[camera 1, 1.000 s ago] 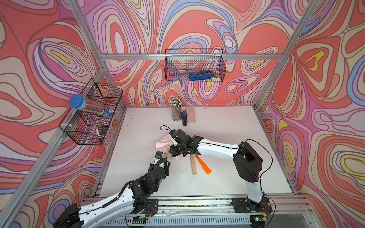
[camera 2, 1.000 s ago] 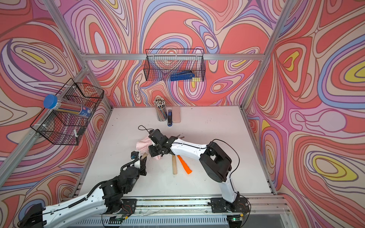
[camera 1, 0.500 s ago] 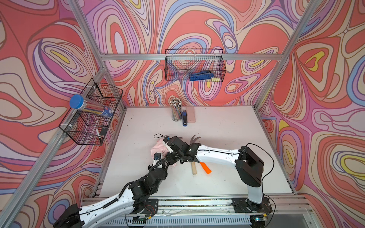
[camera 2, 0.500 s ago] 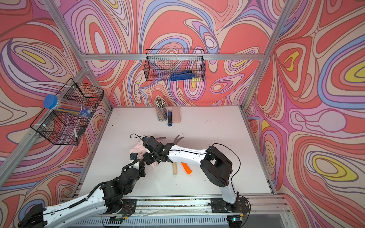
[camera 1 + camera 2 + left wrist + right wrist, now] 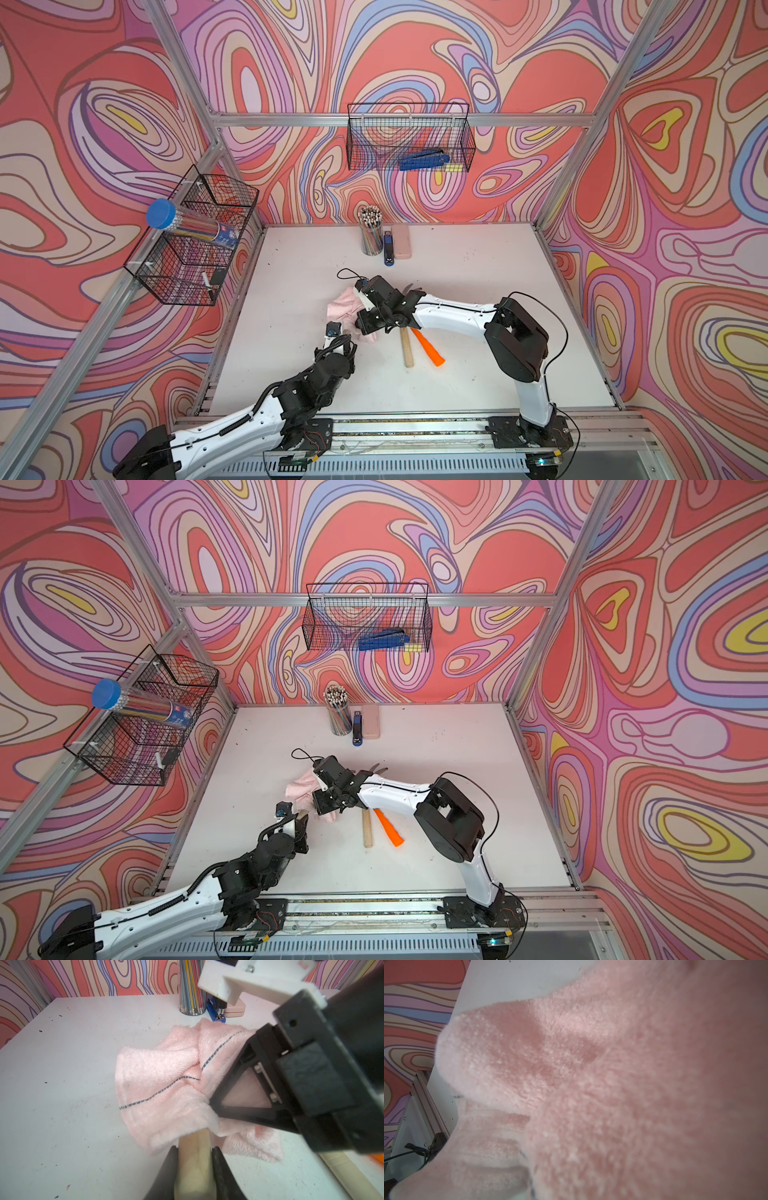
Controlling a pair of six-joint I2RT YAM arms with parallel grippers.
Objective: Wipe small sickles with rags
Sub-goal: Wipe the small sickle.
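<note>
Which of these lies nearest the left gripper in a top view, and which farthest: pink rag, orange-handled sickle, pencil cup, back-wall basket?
1. pink rag, right beside the left gripper, just beyond it.
2. orange-handled sickle, flat on the table, off to the right.
3. pencil cup, at the table's back edge.
4. back-wall basket, hung above the table.

A fluffy pink rag [image 5: 591, 1084] fills almost the whole view, very close and a bit blurry. Behind it is some white table [image 5: 508, 980], a swirly wall [image 5: 415, 1012], a metal rail [image 5: 425, 1093] and a thin black cable [image 5: 415, 1150].
</note>
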